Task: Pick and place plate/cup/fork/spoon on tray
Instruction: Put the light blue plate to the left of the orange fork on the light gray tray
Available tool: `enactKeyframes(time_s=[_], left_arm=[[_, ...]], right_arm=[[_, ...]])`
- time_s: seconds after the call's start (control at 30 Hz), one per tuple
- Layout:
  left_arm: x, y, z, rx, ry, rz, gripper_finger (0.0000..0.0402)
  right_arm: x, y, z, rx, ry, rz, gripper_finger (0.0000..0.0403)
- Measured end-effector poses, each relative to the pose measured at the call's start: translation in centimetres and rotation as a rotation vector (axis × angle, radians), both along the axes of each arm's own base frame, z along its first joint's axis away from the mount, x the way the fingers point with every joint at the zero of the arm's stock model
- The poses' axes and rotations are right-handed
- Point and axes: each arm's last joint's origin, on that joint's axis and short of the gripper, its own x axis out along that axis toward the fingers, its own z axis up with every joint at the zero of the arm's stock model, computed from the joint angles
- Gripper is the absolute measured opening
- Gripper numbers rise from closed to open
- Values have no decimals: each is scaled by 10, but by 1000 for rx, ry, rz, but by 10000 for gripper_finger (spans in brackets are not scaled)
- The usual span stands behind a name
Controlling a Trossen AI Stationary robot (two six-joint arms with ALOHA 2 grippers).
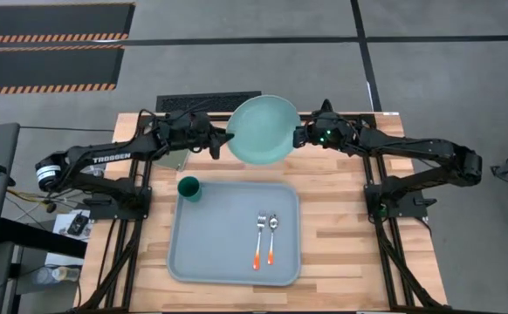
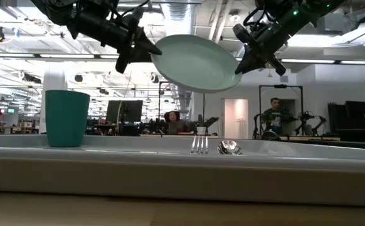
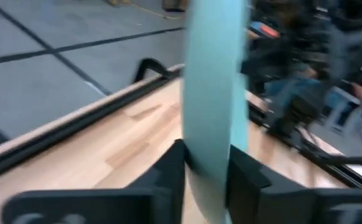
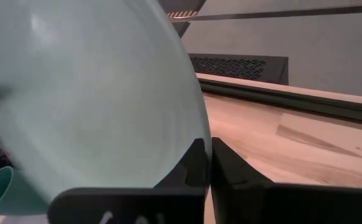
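The mint-green plate [image 1: 263, 131] is held in the air over the table's far middle, between both grippers. My left gripper [image 1: 223, 139] is closing on its left rim and my right gripper [image 1: 299, 135] is shut on its right rim. In the low view the plate [image 2: 195, 63] is high above the tray, its right side lower. The grey-blue tray [image 1: 202, 262] lies at the table's near middle. The teal cup [image 1: 189, 187] stands upright in its far left corner. The fork [image 1: 259, 240] and spoon [image 1: 272, 237] lie side by side on its right half. My left gripper is closing its two fingers on the plate's left rim [image 3: 206, 158], one on each face. The fingers come about level from the table's left. The plate is lifted clear of the table. My right gripper pinches the plate's right rim [image 4: 201, 146] between its two fingers [image 4: 227, 168], which are nearly closed on the thin edge. The fingers come from the table's right, slanting down a little. The plate is lifted clear, a little tilted.
A small olive-green pad [image 1: 175, 160] lies on the table under my left arm, beyond the tray. Bare wood shows right of the tray [image 1: 341, 235]. People and equipment show in the room beyond the table's far edge [image 2: 273, 113].
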Motion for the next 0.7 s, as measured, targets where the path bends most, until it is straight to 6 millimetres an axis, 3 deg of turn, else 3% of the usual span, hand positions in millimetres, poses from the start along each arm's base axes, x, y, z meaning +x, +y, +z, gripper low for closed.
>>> enactKeyframes(time_s=[0.1,0.33,0.7], left_arm=[[0,3,-3,0,24,66,20],[1,6,-13,-48,69,134,5],[-3,16,-4,-30,53,131,0]], right_arm=[[0,0,0,-2,-5,3,19],[2,3,1,1,-11,23,46],[2,35,-10,110,114,154,174]])
